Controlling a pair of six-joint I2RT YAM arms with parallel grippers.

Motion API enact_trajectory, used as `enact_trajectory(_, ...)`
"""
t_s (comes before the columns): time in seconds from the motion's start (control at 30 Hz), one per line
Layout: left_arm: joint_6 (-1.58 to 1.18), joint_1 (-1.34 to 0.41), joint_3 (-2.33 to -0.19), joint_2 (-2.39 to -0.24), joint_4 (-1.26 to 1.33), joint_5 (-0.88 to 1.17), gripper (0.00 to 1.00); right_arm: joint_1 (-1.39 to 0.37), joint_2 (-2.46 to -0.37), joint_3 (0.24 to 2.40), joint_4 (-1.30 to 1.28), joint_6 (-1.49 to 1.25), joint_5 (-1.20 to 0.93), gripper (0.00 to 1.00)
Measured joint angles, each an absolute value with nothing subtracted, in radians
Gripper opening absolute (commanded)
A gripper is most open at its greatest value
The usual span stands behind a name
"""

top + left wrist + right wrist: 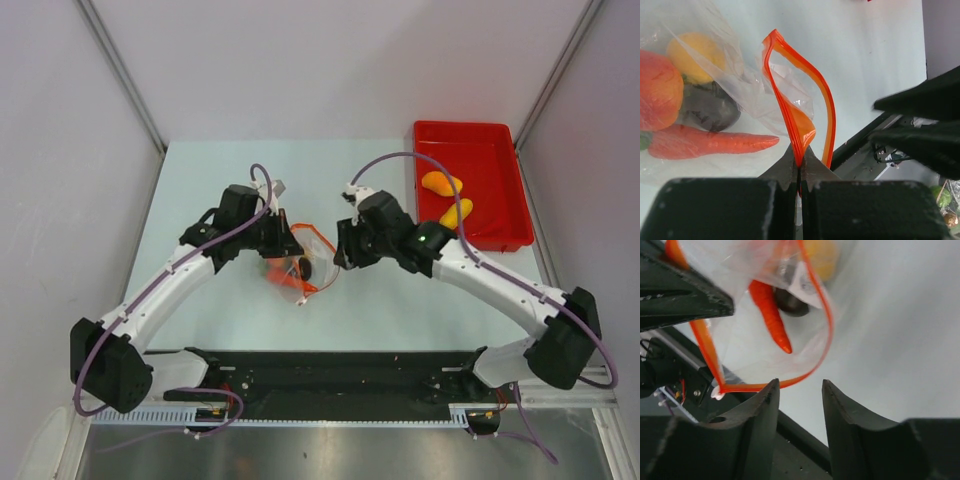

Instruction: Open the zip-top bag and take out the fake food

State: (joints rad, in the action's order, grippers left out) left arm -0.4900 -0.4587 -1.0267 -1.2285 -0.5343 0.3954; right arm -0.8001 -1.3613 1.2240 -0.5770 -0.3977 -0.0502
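Observation:
The zip-top bag (pixel 305 262) lies between my two grippers with its orange-red zip strip (pixel 799 115) parted into an open loop. My left gripper (pixel 799 167) is shut on one side of the strip. The fake food is inside the bag: a carrot (pixel 715 142), a dark round piece (pixel 710 107), a yellow oval (pixel 695 57) and a peach-red fruit (pixel 657 90). My right gripper (pixel 800 390) is open and empty, just beside the other side of the strip (pixel 790 381), which passes its left fingertip. The carrot (pixel 771 315) shows through the mouth.
A red tray (pixel 495 165) stands at the back right, holding an orange piece (pixel 441 184) and a yellow-orange piece (pixel 456 213). A black rail (pixel 340 370) runs along the near table edge between the arm bases. Grey walls close in both sides.

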Motion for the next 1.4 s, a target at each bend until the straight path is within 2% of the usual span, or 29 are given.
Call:
enact_trajectory(0.17,-0.489,-0.461,-1.027,-1.256,-0.533,0.425,0.00,-0.863,-1.472,1.223,-0.487,-0.432,-0.114,0.37)
enact_trajectory(0.43,-0.497,-0.463,-1.027,-1.284,-0.521,0.455,0.00,-0.861,-1.641,1.224,-0.379,-0.393,-0.230,0.40)
enact_trajectory(0.53,-0.506,-0.466,-1.025,-1.295,-0.495,0.457,0.00,-0.861,-1.680,1.212,-0.332,-0.371,-0.279,0.44)
enact_trajectory(0.67,-0.521,-0.471,-0.990,-1.296,-0.464,0.457,0.00,-0.863,-1.693,1.158,-0.258,-0.341,-0.337,0.57)
enact_trajectory(0.97,-0.536,-0.471,-0.908,-1.302,-0.434,0.451,0.00,-0.865,-1.776,1.084,-0.109,-0.280,-0.389,0.66)
enact_trajectory(1.23,-0.541,-0.469,-0.840,-1.305,-0.410,0.427,0.00,-0.871,-1.850,1.076,-0.039,-0.235,-0.418,0.65)
enact_trajectory(1.33,-0.541,-0.469,-0.812,-1.305,-0.403,0.420,0.00,-0.881,-1.876,1.076,-0.024,-0.230,-0.421,0.61)
enact_trajectory(1.4,-0.541,-0.468,-0.797,-1.305,-0.401,0.413,0.00,-0.889,-1.885,1.076,-0.010,-0.231,-0.426,0.50)
